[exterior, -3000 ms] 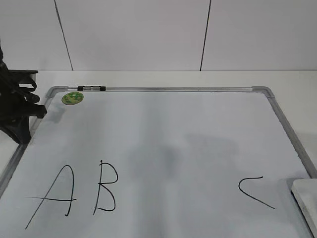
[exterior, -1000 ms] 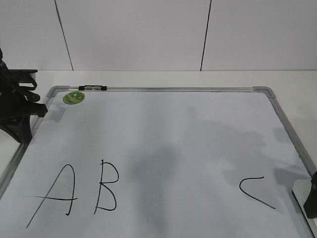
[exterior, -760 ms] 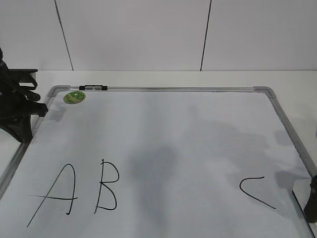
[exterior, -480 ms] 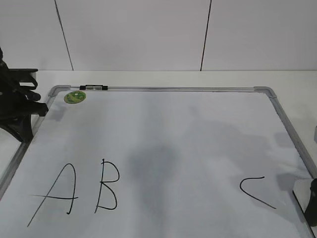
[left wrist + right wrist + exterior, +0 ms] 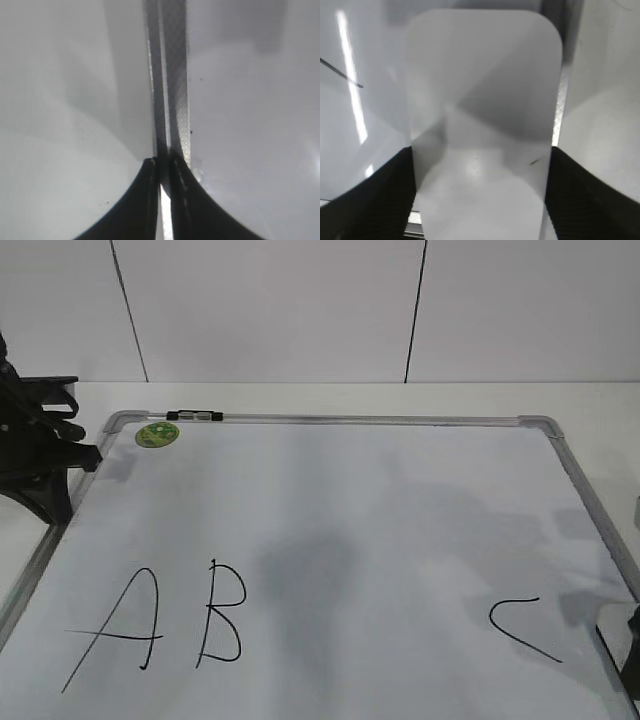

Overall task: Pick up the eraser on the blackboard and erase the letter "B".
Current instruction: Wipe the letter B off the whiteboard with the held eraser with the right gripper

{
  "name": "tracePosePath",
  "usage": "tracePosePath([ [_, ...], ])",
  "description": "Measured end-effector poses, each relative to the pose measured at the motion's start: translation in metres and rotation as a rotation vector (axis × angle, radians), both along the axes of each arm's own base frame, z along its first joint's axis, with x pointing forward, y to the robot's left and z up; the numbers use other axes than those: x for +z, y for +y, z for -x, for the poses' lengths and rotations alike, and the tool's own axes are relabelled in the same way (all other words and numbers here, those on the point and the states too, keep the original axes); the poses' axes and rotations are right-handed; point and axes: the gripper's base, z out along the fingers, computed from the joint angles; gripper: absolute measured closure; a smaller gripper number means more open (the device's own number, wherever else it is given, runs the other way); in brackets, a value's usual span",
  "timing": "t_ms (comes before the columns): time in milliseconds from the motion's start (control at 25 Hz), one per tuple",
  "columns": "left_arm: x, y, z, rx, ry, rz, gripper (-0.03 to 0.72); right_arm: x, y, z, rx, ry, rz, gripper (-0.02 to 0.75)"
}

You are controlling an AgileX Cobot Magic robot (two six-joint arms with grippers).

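The blackboard [image 5: 400, 500] lies flat, with "A" [image 5: 120, 625], the letter "B" [image 5: 222, 612] and "C" [image 5: 522, 628] drawn along its near side. The white eraser [image 5: 480, 100] lies at the board's near right edge; only a sliver [image 5: 612, 640] shows in the exterior view. My right gripper [image 5: 480, 155] is closing on its two long sides, far right of the "B", and sits at the frame's edge [image 5: 632, 665]. My left gripper [image 5: 162, 162] is shut on the board's grey frame [image 5: 175, 75] at the far left edge [image 5: 70, 455].
A round green sticker [image 5: 157, 434] sits in the board's far left corner, with a small black clip [image 5: 195, 416] on the top frame beside it. A white panelled wall stands behind the table. A stroke of the "C" [image 5: 342, 77] shows left of the eraser.
The right gripper came down onto the eraser at the near right edge. The board and its letters slid slightly to the right. The left gripper stayed on the frame.
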Motion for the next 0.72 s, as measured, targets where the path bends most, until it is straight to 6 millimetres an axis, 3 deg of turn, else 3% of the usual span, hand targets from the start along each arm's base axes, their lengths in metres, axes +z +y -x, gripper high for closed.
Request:
tracePosePath([
  [240,-0.0006,-0.0006,-0.0004,0.005,-0.001,0.007,0.666,0.0002,0.0,0.0003,0.0,0.004,0.0,0.184],
  [720,-0.0007,0.0021,0.0002,0.014,0.013,0.015,0.669,0.0005,0.0,0.0,0.0,0.003,0.0,0.197],
])
